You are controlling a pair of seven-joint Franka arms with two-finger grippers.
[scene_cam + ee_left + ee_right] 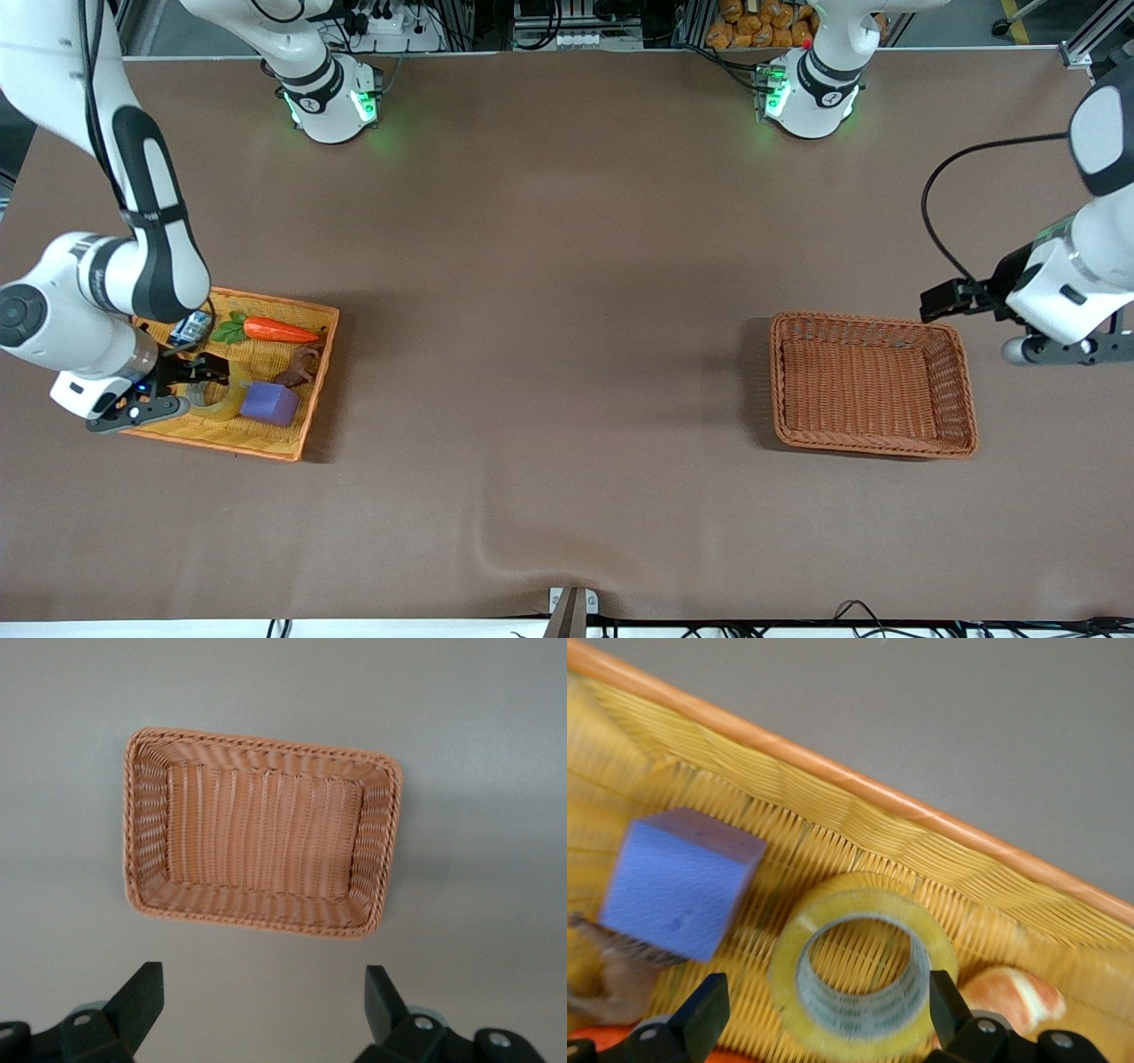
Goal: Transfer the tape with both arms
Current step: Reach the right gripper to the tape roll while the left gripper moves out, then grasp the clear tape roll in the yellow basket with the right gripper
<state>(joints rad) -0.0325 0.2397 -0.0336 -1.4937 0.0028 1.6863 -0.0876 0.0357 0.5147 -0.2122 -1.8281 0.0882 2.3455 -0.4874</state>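
Note:
The tape (219, 404) is a yellowish translucent roll lying flat in a yellow wicker tray (312, 390) at the right arm's end of the table. My right gripper (202, 387) is low over the tray and open. In the right wrist view the tape (864, 966) sits between the two spread fingertips of the right gripper (827, 992), with a gap on the left side only. My left gripper (1063, 353) is open and empty, up over bare table beside the brown wicker basket (873, 383). In the left wrist view the left gripper (264, 988) shows wide open, with the empty basket (261, 842) in view.
A purple cube (270, 403) lies right beside the tape in the tray and also shows in the right wrist view (678, 881). A toy carrot (279, 330), a brown item (301, 368) and a blue-white item (190, 330) share the tray. An orange-white item (1010, 997) lies beside the tape.

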